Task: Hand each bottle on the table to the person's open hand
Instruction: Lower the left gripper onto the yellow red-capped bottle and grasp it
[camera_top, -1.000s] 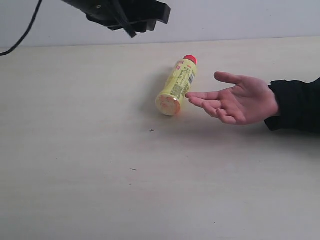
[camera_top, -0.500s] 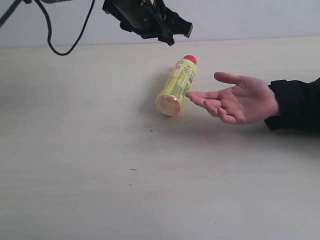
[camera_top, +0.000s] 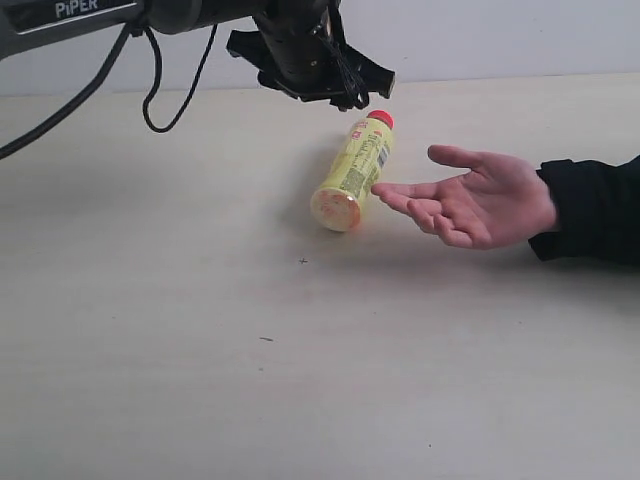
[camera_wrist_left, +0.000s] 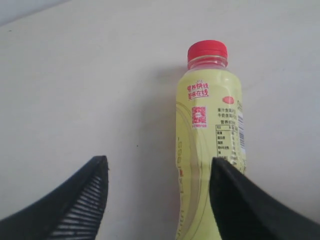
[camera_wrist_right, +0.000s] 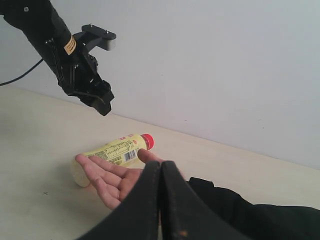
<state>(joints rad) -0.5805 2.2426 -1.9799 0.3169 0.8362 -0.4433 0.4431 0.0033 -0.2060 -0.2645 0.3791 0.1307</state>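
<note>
One yellow bottle (camera_top: 352, 178) with red cap (camera_top: 380, 119), lying sideways on the table (camera_top: 150, 350), body just beside the fingertips of the person's open hand (camera_top: 470, 205); not yet picked up, hand-over wholly to do, no other bottle in view. Left gripper (camera_wrist_left: 159, 162) poised above the cap end, fingers (camera_wrist_left: 80, 200) spread wide, grasping nothing; right gripper (camera_wrist_right: 161, 167) clenched shut, empty. Change from the earlier frames: shift of the left gripper rightward and down toward the cap; none in bottle or hand.
</note>
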